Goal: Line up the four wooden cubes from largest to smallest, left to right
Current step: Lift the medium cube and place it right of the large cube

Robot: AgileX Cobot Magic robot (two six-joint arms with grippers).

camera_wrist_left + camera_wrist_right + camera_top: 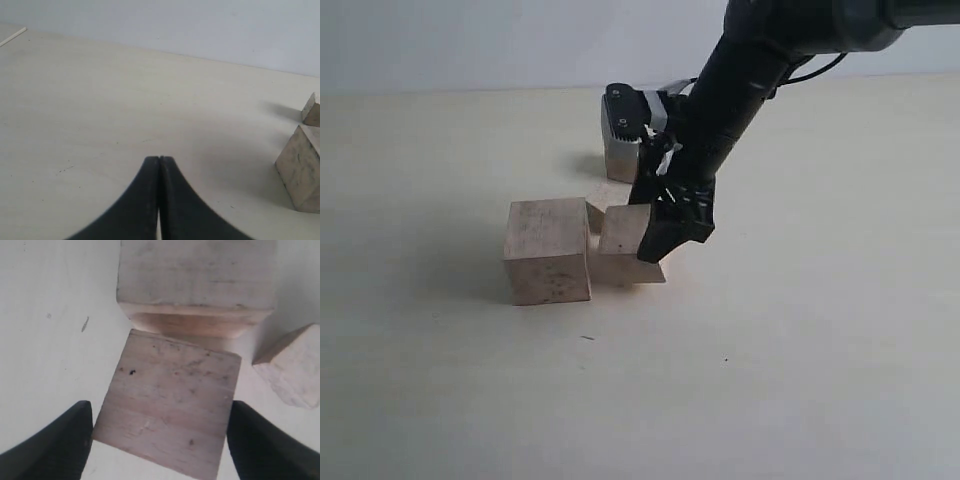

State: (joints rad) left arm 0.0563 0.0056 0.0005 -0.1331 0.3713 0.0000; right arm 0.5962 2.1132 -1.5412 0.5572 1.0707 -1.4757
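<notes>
Tabletop, four wooden cubes; left claw closed, right claw astride one, grip unclear

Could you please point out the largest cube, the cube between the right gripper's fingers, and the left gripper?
largest cube (546, 228): exterior view, top face.
cube between fingers (167, 407): right wrist view, top face.
left gripper (159, 158): left wrist view, where the shut fingertips meet.

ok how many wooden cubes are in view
4. The largest cube is leftmost, the medium cube beside it inside the right gripper, the small cube just behind them, and a fourth cube farther back, partly hidden by the arm.
</notes>
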